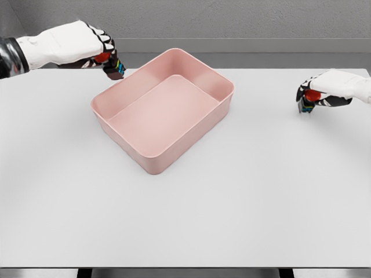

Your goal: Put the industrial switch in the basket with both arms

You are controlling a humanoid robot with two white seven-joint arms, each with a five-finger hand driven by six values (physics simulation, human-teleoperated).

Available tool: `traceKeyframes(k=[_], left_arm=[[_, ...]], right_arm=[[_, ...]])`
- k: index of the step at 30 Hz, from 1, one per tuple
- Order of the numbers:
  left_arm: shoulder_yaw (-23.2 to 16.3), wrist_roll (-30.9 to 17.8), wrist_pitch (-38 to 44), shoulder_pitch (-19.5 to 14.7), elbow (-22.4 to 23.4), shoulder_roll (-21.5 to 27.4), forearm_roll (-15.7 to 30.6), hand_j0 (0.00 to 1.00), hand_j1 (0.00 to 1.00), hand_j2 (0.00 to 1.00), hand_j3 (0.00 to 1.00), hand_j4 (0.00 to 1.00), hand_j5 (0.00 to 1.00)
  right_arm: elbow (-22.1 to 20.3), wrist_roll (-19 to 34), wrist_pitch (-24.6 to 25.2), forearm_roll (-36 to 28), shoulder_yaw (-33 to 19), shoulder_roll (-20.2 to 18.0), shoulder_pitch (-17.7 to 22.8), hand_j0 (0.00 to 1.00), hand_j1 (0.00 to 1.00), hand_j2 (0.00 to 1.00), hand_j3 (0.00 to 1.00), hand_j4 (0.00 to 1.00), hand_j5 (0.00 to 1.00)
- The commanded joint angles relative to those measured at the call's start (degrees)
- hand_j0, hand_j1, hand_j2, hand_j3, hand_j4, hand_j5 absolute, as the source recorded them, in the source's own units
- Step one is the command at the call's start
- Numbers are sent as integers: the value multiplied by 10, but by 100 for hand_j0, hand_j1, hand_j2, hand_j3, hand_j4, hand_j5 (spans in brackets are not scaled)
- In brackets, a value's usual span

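Beside the left hand (pixel 103 55), clutching a switch (pixel 113 66), sits the basket (pixel 156 159); the right hand (pixel 322 92) grips another switch (pixel 307 103) above open table (pixel 261 202).

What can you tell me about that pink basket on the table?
The pink basket is a plain rectangular tub with rounded corners and smooth walls, looking like matte plastic. It sits upright and open-topped on the white table, turned at an angle, left of the middle. Nothing shows inside it. The left hand is just behind its far left corner; I cannot tell whether it touches.
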Motion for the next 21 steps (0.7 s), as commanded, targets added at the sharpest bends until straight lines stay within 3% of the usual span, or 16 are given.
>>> traceKeyframes(k=[1, 8, 12, 21], left_arm=[[-1, -8, 1, 0, -15, -4, 7, 37, 37, 37, 37, 37, 37], [-2, -27, 1, 11, -39, -37, 5, 37, 37, 37, 37, 37, 37], [-2, -47, 1, 34, -39, -64, -4, 37, 37, 37, 37, 37, 37], [-2, -48, 1, 63, -35, -103, -62, 37, 37, 37, 37, 37, 37]], right_arm=[[-2, 0, 1, -3, -1, 4, 0, 56, 56, 56, 56, 56, 56], [-12, 0, 1, -4, -1, 14, -11, 56, 56, 56, 56, 56, 56], [-24, 0, 1, -4, -1, 14, -16, 55, 55, 55, 55, 55, 55], [-44, 0, 1, -5, -1, 15, -33, 55, 55, 55, 55, 55, 55]])
